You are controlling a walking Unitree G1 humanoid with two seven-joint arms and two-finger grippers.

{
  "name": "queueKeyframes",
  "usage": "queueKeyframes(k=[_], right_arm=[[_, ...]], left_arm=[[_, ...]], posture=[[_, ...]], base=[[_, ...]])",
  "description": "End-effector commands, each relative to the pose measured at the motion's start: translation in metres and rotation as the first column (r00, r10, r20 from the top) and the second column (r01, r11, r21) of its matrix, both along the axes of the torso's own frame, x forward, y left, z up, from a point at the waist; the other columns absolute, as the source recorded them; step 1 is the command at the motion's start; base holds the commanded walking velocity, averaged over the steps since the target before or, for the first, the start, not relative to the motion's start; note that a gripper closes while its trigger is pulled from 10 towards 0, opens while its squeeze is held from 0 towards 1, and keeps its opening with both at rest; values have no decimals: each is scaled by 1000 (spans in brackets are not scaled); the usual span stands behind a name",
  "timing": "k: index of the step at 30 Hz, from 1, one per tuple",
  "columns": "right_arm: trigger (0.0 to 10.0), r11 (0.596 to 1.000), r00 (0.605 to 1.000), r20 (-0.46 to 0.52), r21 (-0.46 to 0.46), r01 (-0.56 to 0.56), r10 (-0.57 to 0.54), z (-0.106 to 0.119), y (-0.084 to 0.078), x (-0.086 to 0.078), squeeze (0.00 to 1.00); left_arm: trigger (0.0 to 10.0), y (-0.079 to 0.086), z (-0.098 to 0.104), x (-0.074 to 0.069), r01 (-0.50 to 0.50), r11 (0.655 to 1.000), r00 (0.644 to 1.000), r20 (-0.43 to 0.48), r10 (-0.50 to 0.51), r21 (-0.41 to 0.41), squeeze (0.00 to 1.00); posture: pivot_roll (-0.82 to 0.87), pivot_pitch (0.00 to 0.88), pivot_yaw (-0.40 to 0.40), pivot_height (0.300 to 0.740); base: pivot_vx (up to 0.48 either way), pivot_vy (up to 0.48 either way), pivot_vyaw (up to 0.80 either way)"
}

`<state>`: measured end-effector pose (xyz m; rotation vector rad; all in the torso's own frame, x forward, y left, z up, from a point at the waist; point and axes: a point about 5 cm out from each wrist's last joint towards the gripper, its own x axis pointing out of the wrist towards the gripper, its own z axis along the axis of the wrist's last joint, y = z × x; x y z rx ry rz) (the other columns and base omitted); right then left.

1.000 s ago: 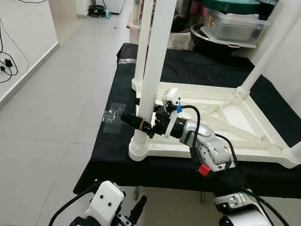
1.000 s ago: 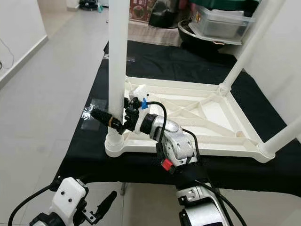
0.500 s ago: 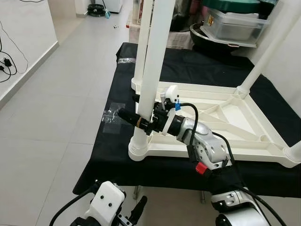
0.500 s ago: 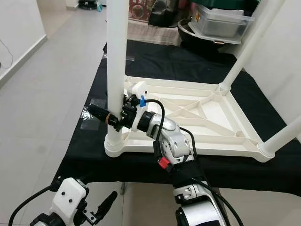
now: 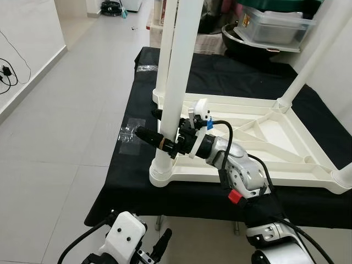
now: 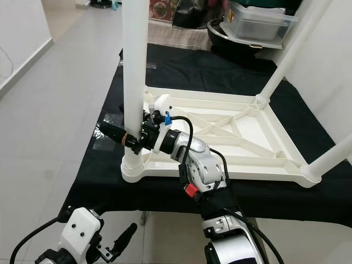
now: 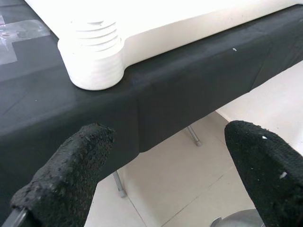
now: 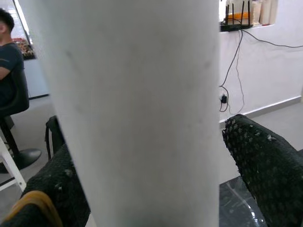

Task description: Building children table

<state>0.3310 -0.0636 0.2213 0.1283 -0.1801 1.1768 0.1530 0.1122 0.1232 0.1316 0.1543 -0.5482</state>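
While the white children's table (image 5: 258, 137) lies upside down on the black-covered worktop (image 5: 231, 77), its near-left leg (image 5: 179, 82) stands upright in the corner socket (image 5: 160, 175). Right claw (image 5: 165, 144) grasps that leg well up, one black finger either side, high above the socket. Left claw (image 7: 170, 175) hangs released higher than the worktop, by its near edge, fingers well apart. Plastic bins (image 5: 272, 27) sit behind.

Glowing evenly under bright, soft daylight; casting faint shadows; staying sharp, blurring only close wrist-camera surfaces.
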Motion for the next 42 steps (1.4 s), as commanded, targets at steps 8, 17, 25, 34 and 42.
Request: queueKeyframes(k=[8, 17, 25, 34, 42], right_arm=[[10000, 999, 998, 36, -12, -53, 54, 3, -1, 1, 0], [10000, 998, 997, 50, -19, -63, 64, 6, -5, 6, 0], [10000, 994, 992, 69, -49, -101, 104, 8, -10, 9, 0], [10000, 986, 986, 65, -80, -149, 154, 6, -14, 12, 0], [10000, 978, 979, 63, -96, -186, 193, 7, -14, 13, 0]], left_arm=[[10000, 0, 0, -1, -1, 1000, 1000, -10, 1, 11, 0], [10000, 0, 0, -1, -3, 1000, 1000, -10, 3, 13, 0], [10000, 1, 0, -1, -2, 1000, 1000, -11, 2, 14, 0], [10000, 1, 0, -1, -4, 1000, 1000, -11, 4, 17, 0], [10000, 1, 0, -1, -5, 1000, 1000, -12, 5, 17, 0]], posture=[[155, 136, -153, 740], [157, 139, -152, 740], [159, 139, -150, 740], [159, 141, -150, 740], [159, 141, -148, 740]], base=[[0, 0, 0], [0, 0, 0], [0, 0, 0], [0, 0, 0], [0, 0, 0]])
